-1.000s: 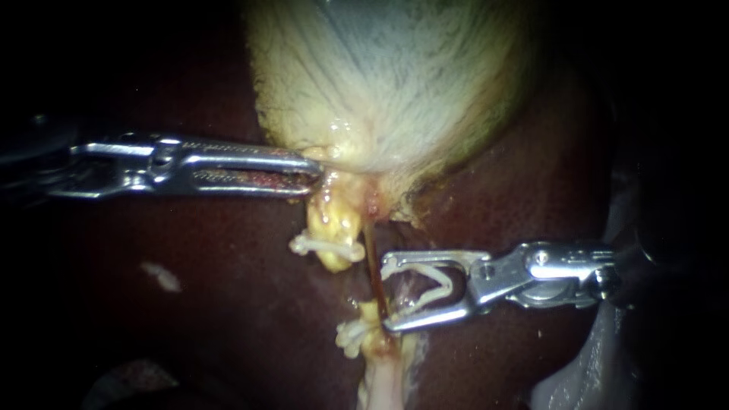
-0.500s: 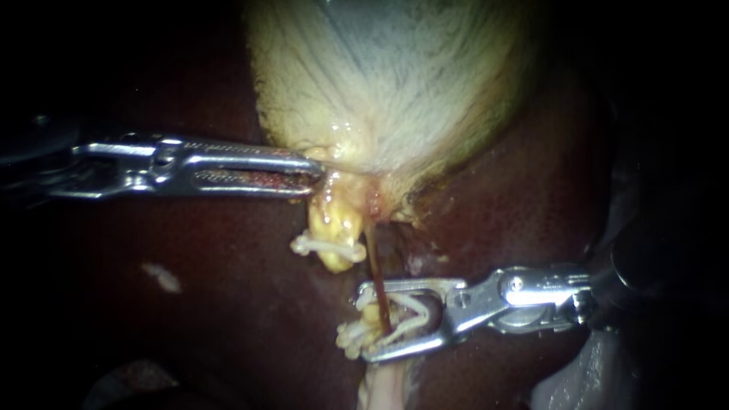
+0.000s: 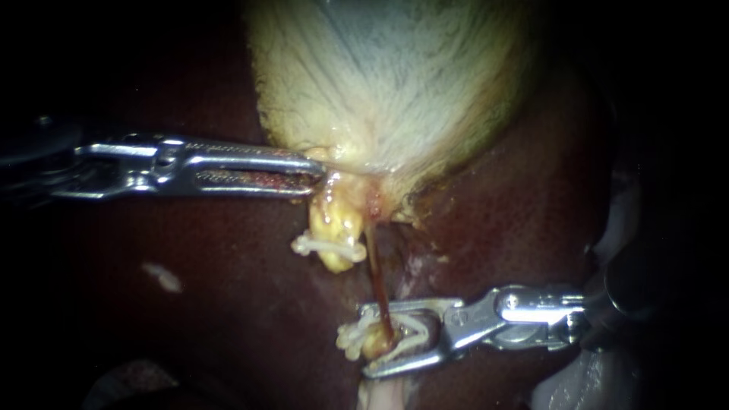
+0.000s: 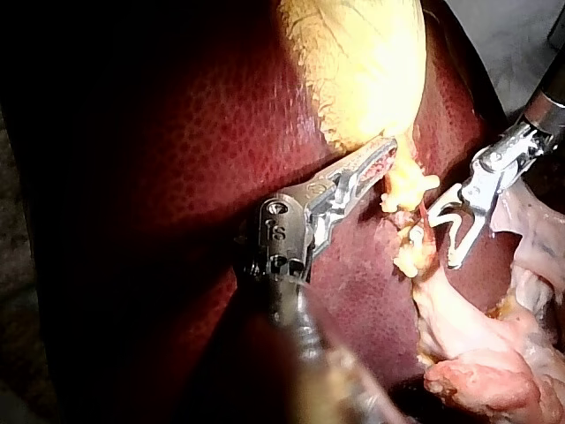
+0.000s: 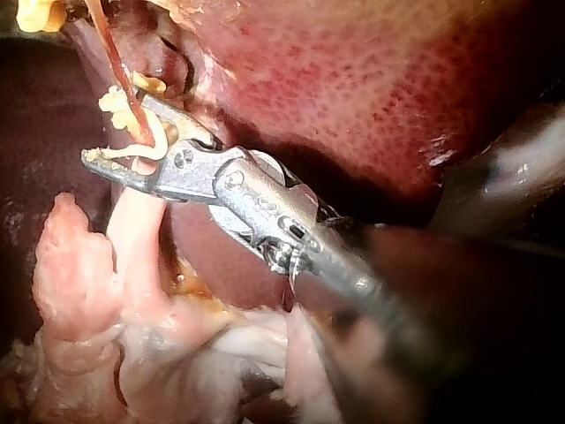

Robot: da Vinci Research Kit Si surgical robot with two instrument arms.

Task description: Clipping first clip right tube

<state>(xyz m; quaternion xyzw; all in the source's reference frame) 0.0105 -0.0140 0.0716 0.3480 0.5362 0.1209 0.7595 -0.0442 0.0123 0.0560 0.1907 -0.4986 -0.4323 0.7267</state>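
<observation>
Right instrument (image 3: pixel 364 340) just slid down-left, so the right tube (image 3: pixel 376 281) now sits inside the clip (image 3: pixel 414 328) its spread jaws carry. Left instrument (image 3: pixel 317 171) is pinching the gallbladder (image 3: pixel 395 91). Ready to squeeze, I'd say.

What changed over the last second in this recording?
In the endoscope view the right instrument moved leftward and down. Its jaws, holding the white clip, now straddle the thin red tube. The left instrument kept its grip on the gallbladder.

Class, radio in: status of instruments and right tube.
Left instrument shut on gallbladder. Right instrument holds open clip astride right tube. Another clip beside its tip.
</observation>
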